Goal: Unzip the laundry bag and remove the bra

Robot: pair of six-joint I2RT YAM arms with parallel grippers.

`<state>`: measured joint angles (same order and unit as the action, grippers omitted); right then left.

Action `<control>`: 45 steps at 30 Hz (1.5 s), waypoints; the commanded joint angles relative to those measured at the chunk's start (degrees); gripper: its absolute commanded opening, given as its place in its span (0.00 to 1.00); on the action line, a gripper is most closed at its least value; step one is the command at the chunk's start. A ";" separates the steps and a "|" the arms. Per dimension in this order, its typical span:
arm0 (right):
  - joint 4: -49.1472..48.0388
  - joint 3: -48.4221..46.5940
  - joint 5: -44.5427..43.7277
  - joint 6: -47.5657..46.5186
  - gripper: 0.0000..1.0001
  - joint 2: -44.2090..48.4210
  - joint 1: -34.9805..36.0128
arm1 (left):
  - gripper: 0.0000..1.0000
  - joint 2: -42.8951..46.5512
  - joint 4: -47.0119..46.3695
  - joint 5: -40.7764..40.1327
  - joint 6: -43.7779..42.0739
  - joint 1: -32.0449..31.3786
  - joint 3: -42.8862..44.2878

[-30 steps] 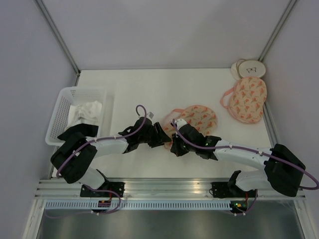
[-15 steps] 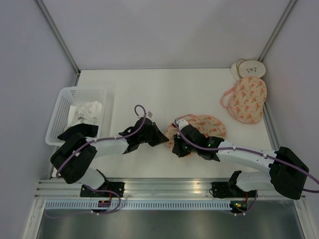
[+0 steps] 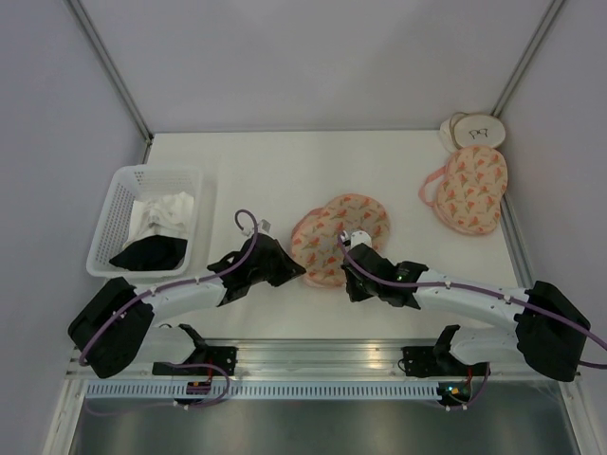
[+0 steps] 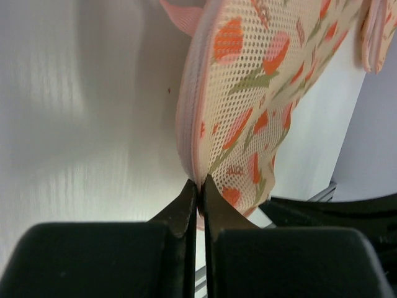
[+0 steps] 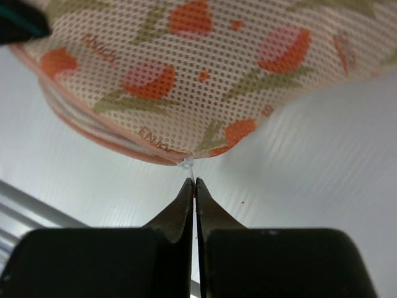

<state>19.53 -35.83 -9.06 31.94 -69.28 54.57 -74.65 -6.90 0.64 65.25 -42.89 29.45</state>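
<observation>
The laundry bag (image 3: 337, 237), a peach mesh pouch with orange-pink print and pink trim, lies near the table's middle between both arms. My left gripper (image 3: 296, 272) is shut on the bag's pink-trimmed edge (image 4: 192, 155) at its near left. My right gripper (image 3: 347, 281) is shut on the thin white zip pull (image 5: 190, 165) at the bag's near edge (image 5: 155, 152). The bag (image 4: 260, 81) looks lifted and folded against itself. The bra is hidden.
A white basket (image 3: 119, 213) with white and black laundry stands at the left. A second rounder pouch of the same print (image 3: 469, 190) and a white round item (image 3: 477, 131) lie at the far right corner. Grey walls close in both sides.
My left gripper has shut on the bag's edge and moved slightly left with it. The bag has shifted left and turned. My right gripper has moved slightly right along the bag's near edge.
</observation>
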 commanded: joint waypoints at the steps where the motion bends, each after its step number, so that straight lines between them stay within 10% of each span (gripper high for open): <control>1: 8.41 -2.83 -11.57 2.15 0.00 -3.40 -0.25 | 0.04 3.28 0.22 0.57 3.56 -1.22 -3.16; 7: 12.37 -4.59 -16.51 6.80 0.00 -6.40 -2.36 | 0.41 9.43 1.70 -0.47 6.19 -7.54 -6.33; 15: 18.96 -7.32 -25.48 12.35 0.00 -4.38 -7.55 | 0.53 23.31 12.07 -11.71 6.03 -12.39 -7.48; 17: 19.32 -8.72 -25.22 10.35 0.37 -2.89 -7.63 | 0.55 27.00 14.53 -15.04 4.80 -12.39 -7.39; 22: 15.37 -10.92 -13.31 0.95 0.65 0.71 -7.11 | 0.59 32.72 18.67 -18.05 1.82 -12.30 -7.74; 45: 10.35 -41.68 -20.29 -2.67 0.55 -34.51 3.97 | 0.60 44.50 21.49 -21.56 2.33 -12.30 -9.85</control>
<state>29.50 -73.63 -24.99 28.42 -101.25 58.61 -31.05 14.41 -19.66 68.23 -55.09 20.27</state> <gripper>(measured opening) 0.556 0.597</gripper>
